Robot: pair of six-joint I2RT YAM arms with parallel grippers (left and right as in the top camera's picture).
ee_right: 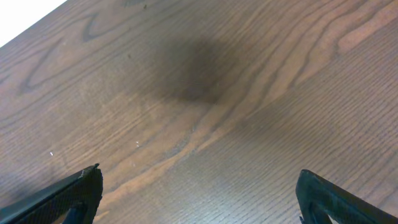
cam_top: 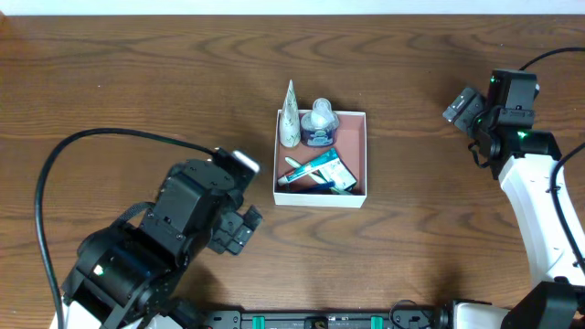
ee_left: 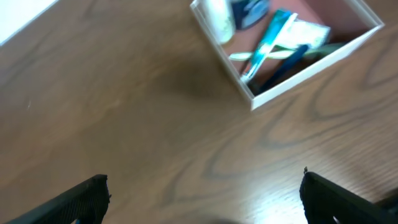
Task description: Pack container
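Observation:
The container (cam_top: 355, 123), a square white-walled box with a reddish-brown floor, sits mid-table. Inside it lie a pale green tube (cam_top: 290, 117) leaning over the far left wall, a blue item (cam_top: 319, 123) with a whitish clear cap, and a teal toothbrush pack (cam_top: 315, 170) with a dark item near the front wall. The container also shows in the left wrist view (ee_left: 311, 65). My left gripper (cam_top: 242, 228) is open and empty, left of and nearer than the container; its fingers (ee_left: 202, 196) frame bare wood. My right gripper (cam_top: 464, 108) is open and empty, far right; its fingers (ee_right: 199, 193) frame bare wood.
The wooden table (cam_top: 137, 82) fills all views. A black cable (cam_top: 101, 137) loops over the left side behind the left arm. The white right arm (cam_top: 539, 210) runs along the right edge.

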